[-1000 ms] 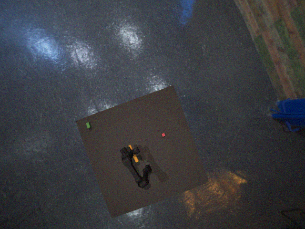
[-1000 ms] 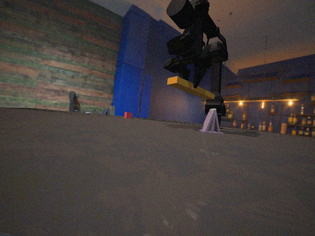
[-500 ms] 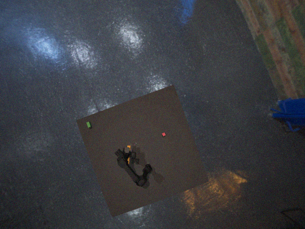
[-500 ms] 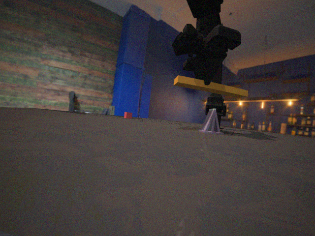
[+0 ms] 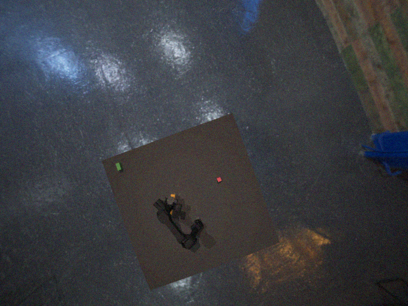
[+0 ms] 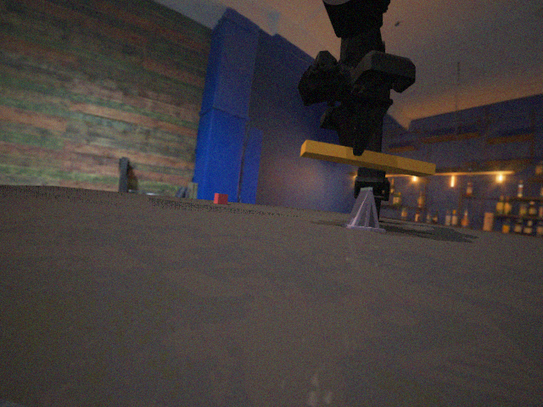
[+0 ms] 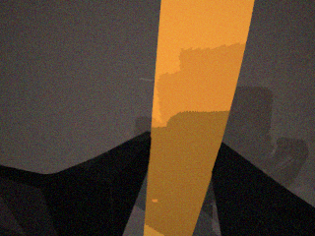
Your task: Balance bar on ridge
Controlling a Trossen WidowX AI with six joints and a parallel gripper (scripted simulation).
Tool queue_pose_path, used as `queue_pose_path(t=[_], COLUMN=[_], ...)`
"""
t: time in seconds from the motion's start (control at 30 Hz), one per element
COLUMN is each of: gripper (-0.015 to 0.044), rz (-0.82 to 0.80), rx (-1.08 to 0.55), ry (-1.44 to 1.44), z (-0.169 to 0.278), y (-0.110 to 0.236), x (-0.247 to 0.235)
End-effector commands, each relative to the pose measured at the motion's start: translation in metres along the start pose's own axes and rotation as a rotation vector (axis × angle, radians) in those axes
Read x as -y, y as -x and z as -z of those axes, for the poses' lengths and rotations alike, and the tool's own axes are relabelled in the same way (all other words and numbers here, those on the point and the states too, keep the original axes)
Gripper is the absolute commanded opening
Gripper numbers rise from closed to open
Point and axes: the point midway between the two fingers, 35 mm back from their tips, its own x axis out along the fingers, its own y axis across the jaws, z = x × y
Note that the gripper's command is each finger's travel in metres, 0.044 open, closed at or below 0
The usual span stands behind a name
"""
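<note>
The orange-yellow bar (image 5: 173, 195) (image 6: 324, 152) (image 7: 204, 29) is in the air, gripped near its middle. My gripper (image 6: 359, 151) (image 7: 183, 145) is shut on it, one finger on each side. In the exterior view the bar slopes down to the right; perspective leaves its true tilt unclear. The pale lilac ridge (image 6: 364, 214) stands upright on the table, below the bar, with a visible gap between its top and the bar. The top view does not show the ridge, likely behind the arm. Pale patches beside the bar low in the wrist view may be the ridge.
A small red block (image 5: 218, 180) (image 6: 221, 198) lies on the brown table (image 5: 204, 145) (image 6: 219, 306), away from the arm. A green block (image 5: 118, 166) lies near a table corner in the top view. The arm's base (image 5: 197, 225) stands on the table.
</note>
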Motion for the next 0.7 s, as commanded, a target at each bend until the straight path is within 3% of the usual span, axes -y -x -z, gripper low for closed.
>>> queue_pose_path(t=[0.0,0.67], gripper=[0.0000,0.0000], rz=[-0.003,-0.002], rx=[-0.004,-0.004], ry=[-0.011,-0.039], z=[0.001,0.002], y=[-0.006,-0.027], x=[0.000,0.005])
